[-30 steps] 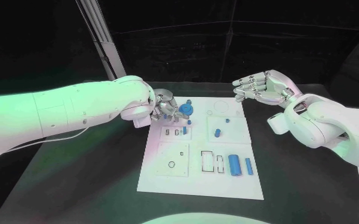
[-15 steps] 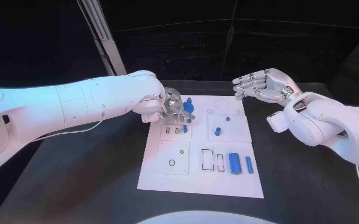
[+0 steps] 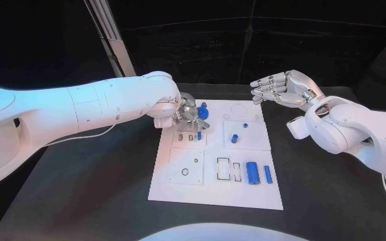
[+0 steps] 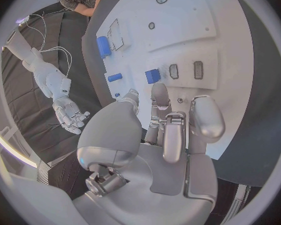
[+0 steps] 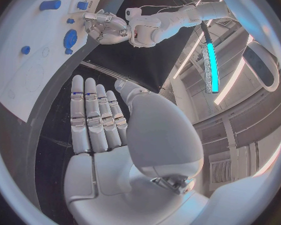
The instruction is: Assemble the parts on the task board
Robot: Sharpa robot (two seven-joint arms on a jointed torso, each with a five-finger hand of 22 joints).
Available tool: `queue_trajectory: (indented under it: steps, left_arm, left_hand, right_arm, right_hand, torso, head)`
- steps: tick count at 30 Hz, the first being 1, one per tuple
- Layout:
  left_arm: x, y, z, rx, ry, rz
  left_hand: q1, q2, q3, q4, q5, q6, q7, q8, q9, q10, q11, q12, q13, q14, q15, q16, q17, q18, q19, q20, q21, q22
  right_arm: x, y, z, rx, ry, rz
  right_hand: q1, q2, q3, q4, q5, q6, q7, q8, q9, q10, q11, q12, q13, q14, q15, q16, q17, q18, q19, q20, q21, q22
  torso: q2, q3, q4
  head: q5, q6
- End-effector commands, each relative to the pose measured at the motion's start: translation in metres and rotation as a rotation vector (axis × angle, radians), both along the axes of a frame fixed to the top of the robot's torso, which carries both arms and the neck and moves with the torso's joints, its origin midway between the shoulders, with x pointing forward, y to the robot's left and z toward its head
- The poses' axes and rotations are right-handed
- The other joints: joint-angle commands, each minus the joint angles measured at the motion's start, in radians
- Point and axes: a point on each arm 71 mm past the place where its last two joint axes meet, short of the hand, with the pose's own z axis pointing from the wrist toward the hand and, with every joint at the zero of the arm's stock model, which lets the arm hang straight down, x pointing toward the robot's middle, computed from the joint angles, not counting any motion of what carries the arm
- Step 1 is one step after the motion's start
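The left hand (image 3: 187, 116) hangs low over the far left part of the task board (image 3: 217, 191). Its fingers (image 4: 160, 96) point down at the board, and in the left wrist view their tips stand just beside a small blue block (image 4: 153, 76), next to two small oval slots (image 4: 185, 70). I cannot tell whether the fingertips already touch the block or pinch it; no part sits clearly inside the hand. The right hand (image 3: 281, 91) is lifted above the far right side of the board, well apart from it, with its fingers straight and close together and nothing in it.

Just beyond the left hand a blue round part (image 3: 202, 109) stands on the board. Two small blue pegs (image 3: 234, 138) lie in the middle square, and nearer the robot a blue cylinder (image 3: 252, 174) and a thin blue bar (image 3: 268, 174) lie beside two empty rectangular slots (image 3: 228, 170).

The step in hand is, I judge, to take the small block and seat it in a slot. To do it well, the fingers should close on the two opposite sides of the block, lift it straight, and keep it upright over the slot before pressing. A slanted block would probably jam on the slot's edge, so the pressing should be slow and light.
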Motion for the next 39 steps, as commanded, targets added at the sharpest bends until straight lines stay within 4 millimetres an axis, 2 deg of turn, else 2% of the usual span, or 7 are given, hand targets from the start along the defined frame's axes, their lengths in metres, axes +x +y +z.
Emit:
queue_trajectory:
  steps: [1, 8, 14, 27, 31, 39]
  left_arm:
    - [-0.0007, 0.0006, -0.0007, 0.019, 0.026, -0.010]
    - [0.0003, -0.0026, -0.0019, 0.033, 0.042, -0.025]
    - [0.0017, -0.0049, -0.0031, 0.043, 0.051, -0.031]
    - [0.0018, -0.0082, -0.0065, 0.053, 0.066, -0.041]
    - [0.0019, -0.0072, -0.0073, 0.057, 0.069, -0.039]
    - [0.0013, -0.0077, -0.0080, 0.061, 0.077, -0.047]
  left_hand:
    - [0.008, 0.004, -0.006, 0.001, 0.003, 0.000, -0.010, 0.005, 0.001, 0.009, -0.001, 0.004, 0.001, 0.099, -0.005, 0.005, 0.233, -0.011, 0.005, 0.000, 0.006, 0.002]
    - [0.009, 0.006, -0.011, 0.003, 0.002, 0.002, -0.012, 0.011, 0.008, 0.013, -0.003, 0.008, 0.004, 0.100, -0.006, 0.007, 0.237, -0.012, 0.006, -0.001, 0.010, 0.007]
    - [0.008, 0.005, -0.014, 0.004, 0.002, 0.002, -0.012, 0.014, 0.010, 0.014, -0.003, 0.010, 0.005, 0.100, -0.007, 0.006, 0.236, -0.011, 0.005, -0.002, 0.009, 0.006]
    - [0.009, 0.005, -0.015, 0.004, 0.002, 0.001, -0.012, 0.014, 0.011, 0.013, -0.003, 0.010, 0.005, 0.100, -0.007, 0.005, 0.234, -0.011, 0.005, -0.002, 0.009, 0.006]
    - [0.011, 0.006, -0.015, 0.002, 0.003, 0.000, -0.012, 0.015, 0.012, 0.013, -0.003, 0.011, 0.006, 0.100, -0.007, 0.005, 0.234, -0.011, 0.005, -0.002, 0.010, 0.007]
    - [0.019, 0.008, -0.016, 0.000, 0.003, -0.003, -0.013, 0.017, 0.016, 0.012, -0.004, 0.012, 0.007, 0.100, -0.007, 0.006, 0.235, -0.012, 0.005, -0.002, 0.012, 0.010]
  right_arm:
    - [0.0005, 0.0015, 0.0019, 0.008, -0.009, 0.009]
    - [0.0013, 0.0021, 0.0013, 0.007, -0.006, 0.013]
    - [0.0015, 0.0019, 0.0010, 0.004, -0.006, 0.014]
    - [0.0027, 0.0025, 0.0001, 0.002, -0.001, 0.018]
    - [0.0031, 0.0021, -0.0002, 0.001, 0.000, 0.017]
    - [0.0035, 0.0026, -0.0005, -0.001, 0.000, 0.019]
  right_hand:
    - [-0.014, -0.003, -0.003, -0.004, 0.006, -0.006, -0.002, -0.003, -0.001, -0.005, 0.004, -0.004, -0.001, 0.002, 0.007, -0.006, -0.002, 0.008, 0.005, 0.003, -0.007, -0.002]
    - [-0.016, -0.003, -0.003, -0.004, 0.006, -0.007, -0.002, -0.003, -0.001, -0.005, 0.004, -0.005, -0.001, 0.002, 0.008, -0.006, -0.003, 0.008, 0.005, 0.004, -0.008, -0.003]
    - [-0.017, -0.003, -0.004, -0.003, 0.007, -0.007, -0.002, -0.003, -0.001, -0.006, 0.005, -0.005, -0.001, 0.001, 0.008, -0.006, -0.004, 0.008, 0.005, 0.004, -0.008, -0.003]
    - [-0.020, -0.003, -0.004, -0.004, 0.008, -0.008, -0.002, -0.003, -0.001, -0.007, 0.005, -0.006, -0.001, 0.000, 0.009, -0.007, -0.007, 0.008, 0.005, 0.005, -0.010, -0.005]
    - [-0.020, -0.003, -0.004, -0.004, 0.008, -0.008, -0.002, -0.003, -0.001, -0.007, 0.005, -0.006, -0.001, 0.000, 0.009, -0.007, -0.007, 0.008, 0.005, 0.005, -0.010, -0.005]
    - [-0.021, -0.003, -0.004, -0.004, 0.009, -0.009, -0.002, -0.003, -0.001, -0.008, 0.005, -0.006, -0.001, 0.000, 0.009, -0.007, -0.008, 0.008, 0.005, 0.005, -0.012, -0.006]
  torso:
    - [-0.001, 0.0003, 0.0010]
    - [-0.001, 0.0002, 0.0002]
    - [0.000, -0.0001, 0.0022]
    - [0.000, 0.0001, 0.0008]
    - [-0.001, 0.0013, 0.0007]
    - [0.000, 0.0014, 0.0002]
  head:
    - [-0.002, -0.002]
    - [-0.003, -0.006]
    - [-0.002, -0.007]
    - [0.000, -0.011]
    - [0.001, -0.013]
    - [-0.001, -0.014]
